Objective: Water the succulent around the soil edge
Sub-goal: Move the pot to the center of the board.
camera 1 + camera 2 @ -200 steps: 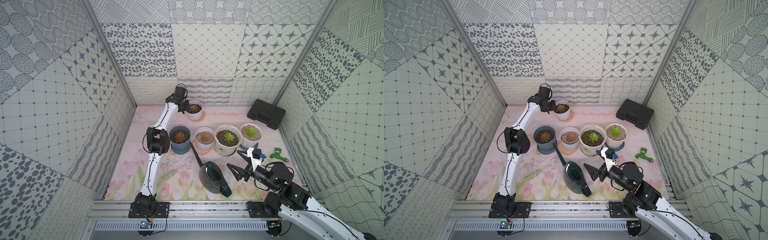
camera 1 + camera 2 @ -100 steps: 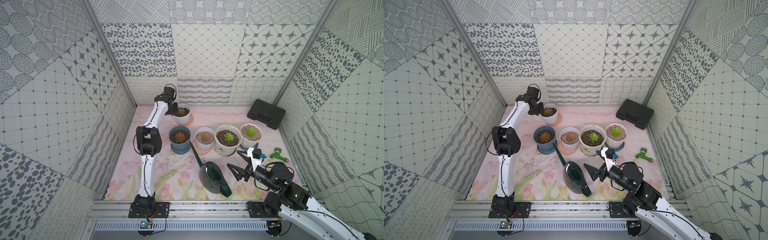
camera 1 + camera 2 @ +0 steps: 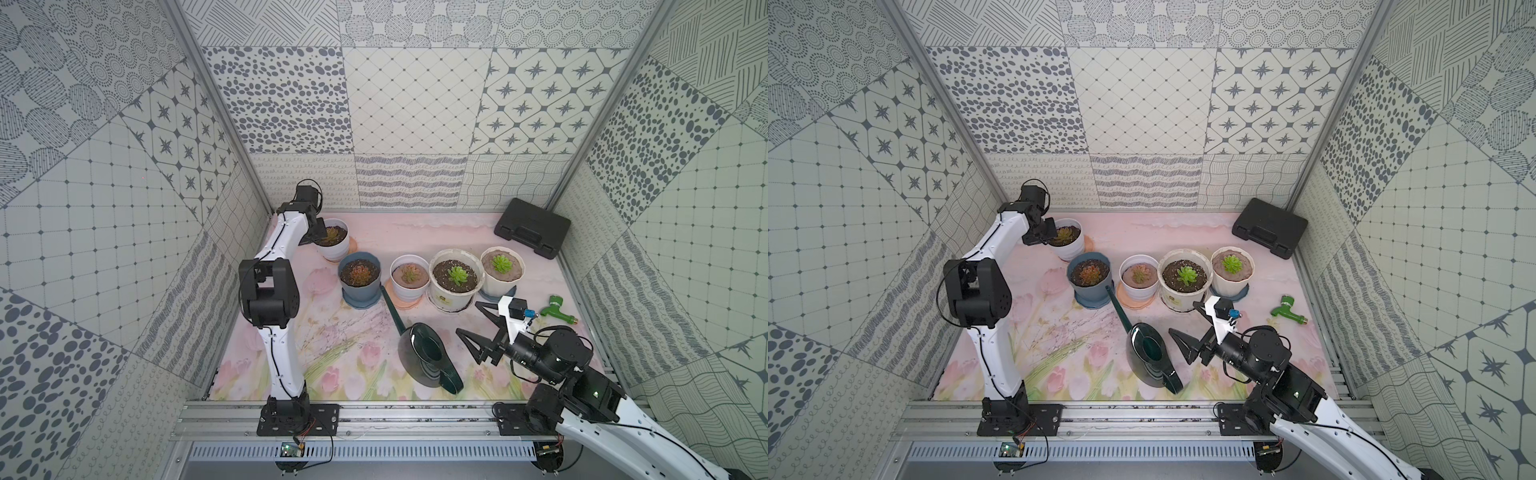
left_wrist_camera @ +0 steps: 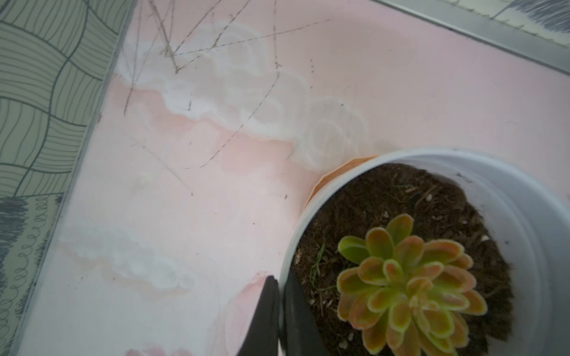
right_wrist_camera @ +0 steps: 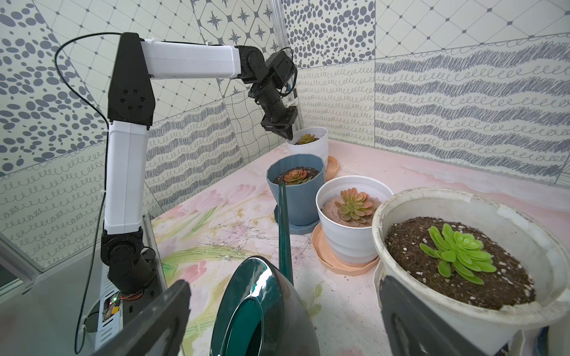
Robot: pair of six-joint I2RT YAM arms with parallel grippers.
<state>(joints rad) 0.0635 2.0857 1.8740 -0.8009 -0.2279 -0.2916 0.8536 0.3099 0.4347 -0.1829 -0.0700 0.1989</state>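
**Watering not started: can unheld, right gripper empty**

Far left, my left gripper [image 4: 280, 279] was pinched narrow on the rim of the back white pot [image 3: 336, 249], one finger inside and one outside. That pot was smooth plastic, with dark crumbly soil and an orange-edged rosette. It was not the target.

Next came a blue-grey faceted pot [image 3: 358, 291] with a reddish rosette. After it was a small white pot [image 3: 409, 293] on a peach saucer, holding a pinkish-green rosette in smooth tan soil.

The dark green watering can [image 3: 428, 357] sat on the floral mat [image 3: 332, 353] in front of the row. It was glossy hard plastic with an oval open top. Its long thin spout pointed between the blue-grey pot and the small white one. Nothing gripped it.

The scuffed cream pot [image 3: 455, 297] held a bright green rosette in dark speckled soil. My right gripper [image 3: 467, 318] hung just right of the can, fingers spread wide with nothing between them.

The succulent [image 3: 501, 263], small, spiky and bright green, was at the right end of the row in the white fluted pot [image 3: 496, 287], just beyond my right gripper. The soil edge [image 3: 488, 272] looked evenly light brown, mounded and matte, so I judged it dry.

Further right were a black moulded case [image 3: 532, 227] and a green tap fitting [image 3: 557, 314].

Done: back white pot gripped and moved left. Left to do: grab the can, lift it, bring the spout to the fluted pot, and tip it round the rim while keeping off the rosette.
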